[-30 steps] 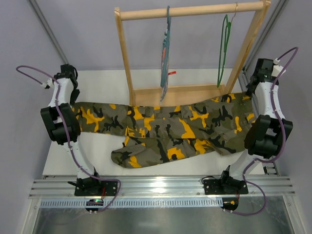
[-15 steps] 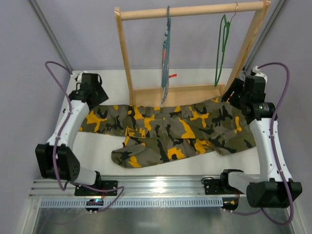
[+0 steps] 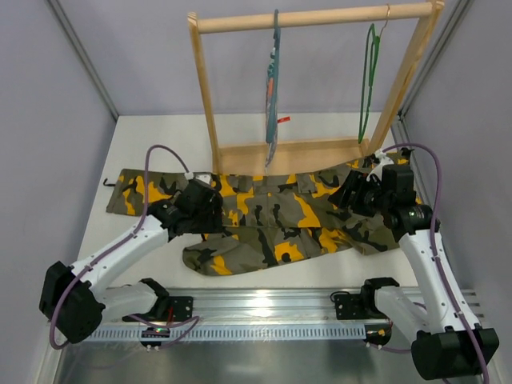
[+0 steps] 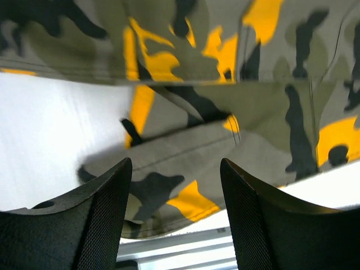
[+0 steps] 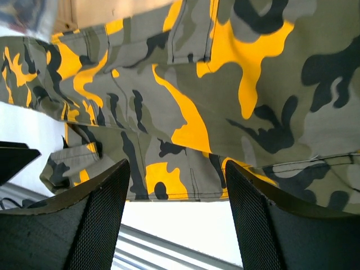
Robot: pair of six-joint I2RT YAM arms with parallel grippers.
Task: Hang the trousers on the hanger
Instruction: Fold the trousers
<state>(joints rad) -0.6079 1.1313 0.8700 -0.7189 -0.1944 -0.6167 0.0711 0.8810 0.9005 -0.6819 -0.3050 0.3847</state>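
Plainly left hand [image 4: 174,169], right hand [image 5: 177,166] agape, empty

Bright, even overhead light. Beside the soft olive, black and orange-yellow camouflage trousers [image 3: 272,212], the flat white tabletop [image 4: 45,129] blows out in both wrist views; a soft shadow lies under their fold. The silver metal rail [image 3: 264,302] below them glints.

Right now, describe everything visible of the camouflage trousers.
The trousers are soft cloth in olive, black and orange-yellow camouflage, with seams and pocket flaps showing. They lie spread sideways across the white table, one leg folded back toward the near edge. Their far edge reaches the wooden rack's base. The left gripper and right gripper hover open above them, holding nothing.
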